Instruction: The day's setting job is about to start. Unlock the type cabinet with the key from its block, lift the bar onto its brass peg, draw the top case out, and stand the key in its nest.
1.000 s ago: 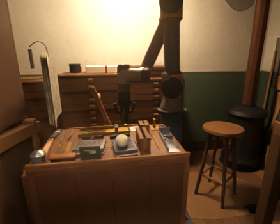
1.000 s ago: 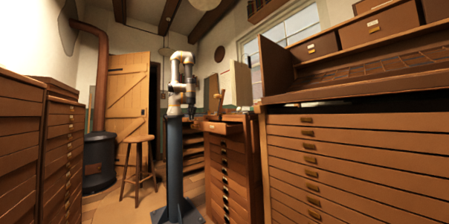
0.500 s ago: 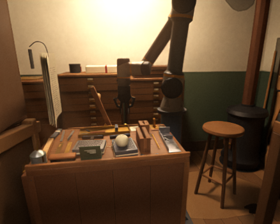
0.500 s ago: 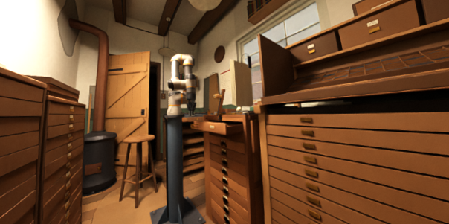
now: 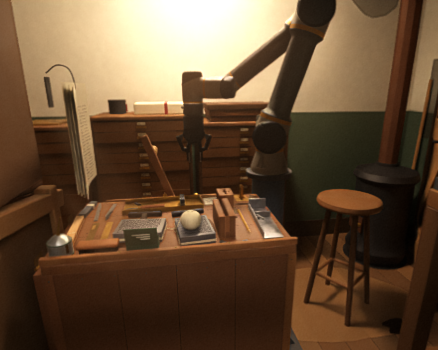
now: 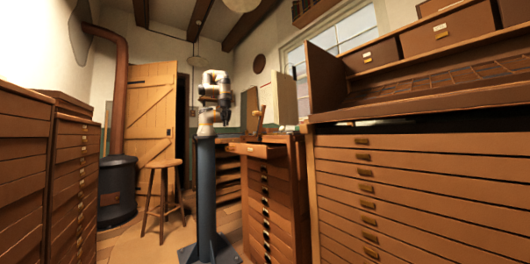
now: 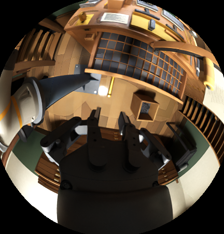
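The top case (image 7: pixel 140 60) stands drawn out of the type cabinet, its grid of compartments showing below my gripper (image 7: pixel 110 116). In the second side camera it juts from the cabinet front (image 6: pixel 256 149). My gripper (image 5: pixel 193 150) hangs partly open and empty, fingers down, above and behind the cabinet top. The bar (image 5: pixel 156 165) leans raised at the cabinet's back. A brass rod (image 7: pixel 110 86) lies on the floor by the arm's pedestal. The wooden block (image 5: pixel 225 209) stands on the cabinet top, with the brass key (image 5: pixel 241 191) behind it.
Behind the cabinet stands a row of drawer chests (image 5: pixel 136 150). Tools, a white ball (image 5: pixel 190 219) and plates crowd the cabinet top. A small open box (image 7: pixel 145 107) sits on the floor. A stool (image 5: pixel 347 240) and a stove (image 5: pixel 386 210) stand to the right.
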Robot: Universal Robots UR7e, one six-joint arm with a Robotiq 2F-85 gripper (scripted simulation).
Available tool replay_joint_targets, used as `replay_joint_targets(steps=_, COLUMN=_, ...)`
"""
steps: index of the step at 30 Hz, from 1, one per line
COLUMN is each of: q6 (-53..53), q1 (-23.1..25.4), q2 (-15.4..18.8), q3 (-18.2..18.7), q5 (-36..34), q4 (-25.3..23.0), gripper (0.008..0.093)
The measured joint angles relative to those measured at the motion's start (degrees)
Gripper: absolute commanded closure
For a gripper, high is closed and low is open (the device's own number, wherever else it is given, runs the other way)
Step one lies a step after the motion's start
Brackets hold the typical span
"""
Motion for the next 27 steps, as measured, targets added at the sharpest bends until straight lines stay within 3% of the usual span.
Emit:
replay_joint_targets(steps=13, q6=0.00, q1=0.00, q2=-6.83, q3=-6.91, q5=0.00, q4=13.75, gripper=0.0594)
replay_joint_targets(steps=27, q6=0.00, q1=0.00, q2=-9.76, q3=-12.71, q5=0.00, q4=22.49, gripper=0.0594)
